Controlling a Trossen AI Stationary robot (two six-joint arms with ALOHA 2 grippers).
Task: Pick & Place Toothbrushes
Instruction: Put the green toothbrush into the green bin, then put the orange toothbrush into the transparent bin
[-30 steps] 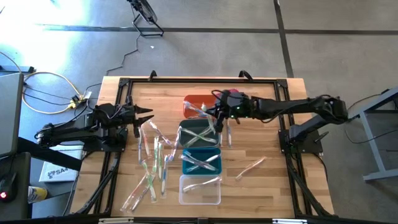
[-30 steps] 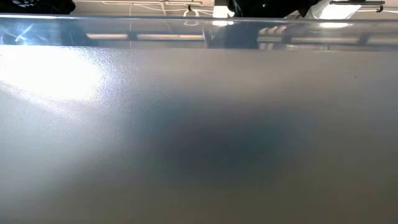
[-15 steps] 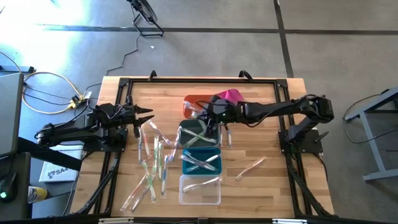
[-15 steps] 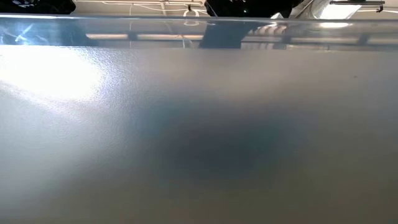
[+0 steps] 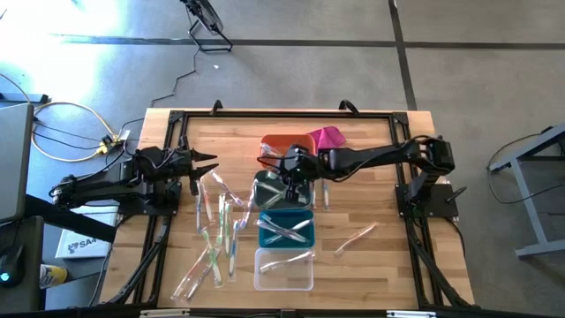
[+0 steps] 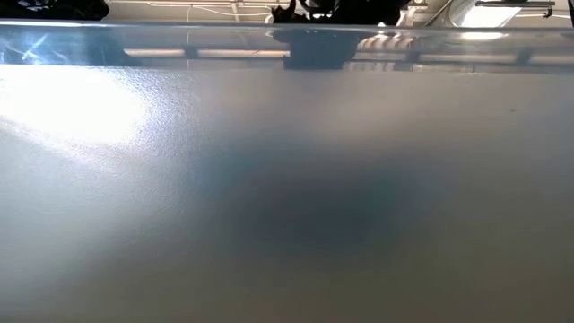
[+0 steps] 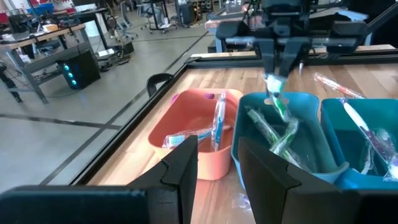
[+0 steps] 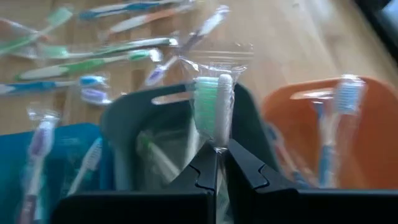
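R end effector point(image 5: 292, 170) hangs over the grey bin point(image 5: 265, 187), fingers nearly closed, pinching a green toothbrush point(image 8: 213, 109) in its clear wrapper by the lower end; brush head sticks up past the fingertips, seen in the R wrist view. From the L wrist view the same brush point(image 7: 278, 99) dangles from the end effector point(image 7: 281, 73) just above the bin point(image 7: 326, 149), w/ other green toothbrushes point(image 7: 277, 140) lying crossed inside directly beneath. Orange bin point(image 5: 275, 142) sits just beyond the end effector on the far side, w/ a blue-white brush point(image 7: 218, 121) leaning in it; teal bin point(image 5: 291, 218) and clear bin point(image 5: 282, 276) follow in a row on the near side, the teal w/ a few wrapped brushes, the clear w/ just one. Magenta cloth point(image 5: 327, 137) lies just beside the R arm, next to the orange bin. L end effector point(image 5: 205, 165) waits at the bench point(image 5: 388, 265) edge, well apart from the bins, fingers spread open w/ nothing in them. A loose scatter of toothbrushes point(image 5: 216, 234) lies on the bench between the L end effector and the bin row; one more brush point(image 5: 355, 238) lies alone on the other side of the bins. Low view shows only a grey blur.
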